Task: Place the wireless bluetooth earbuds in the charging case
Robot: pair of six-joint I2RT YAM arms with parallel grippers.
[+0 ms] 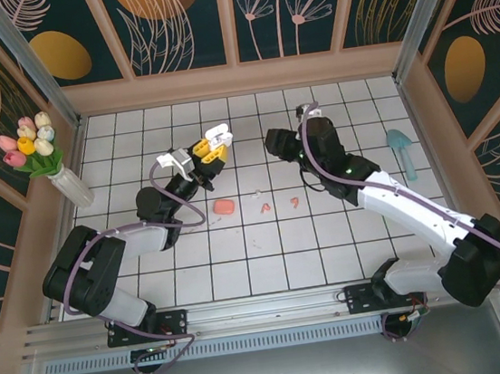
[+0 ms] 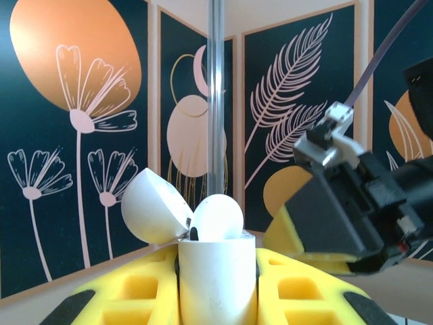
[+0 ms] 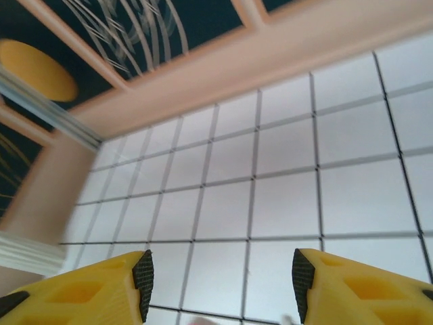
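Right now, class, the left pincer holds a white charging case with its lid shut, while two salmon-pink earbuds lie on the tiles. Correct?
No: the lid is open, hinged back, as the left wrist view shows. The left pincer does hold the white charging case, and two salmon-pink earbuds lie on the tiles.

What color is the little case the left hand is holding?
The case is white, seen best in the left wrist view.

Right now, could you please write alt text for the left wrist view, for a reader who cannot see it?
A white charging case, lid flipped open, stands upright gripped between the left pincer's yellow fingers. The right pincer hangs close at the right, before dark floral wall panels.
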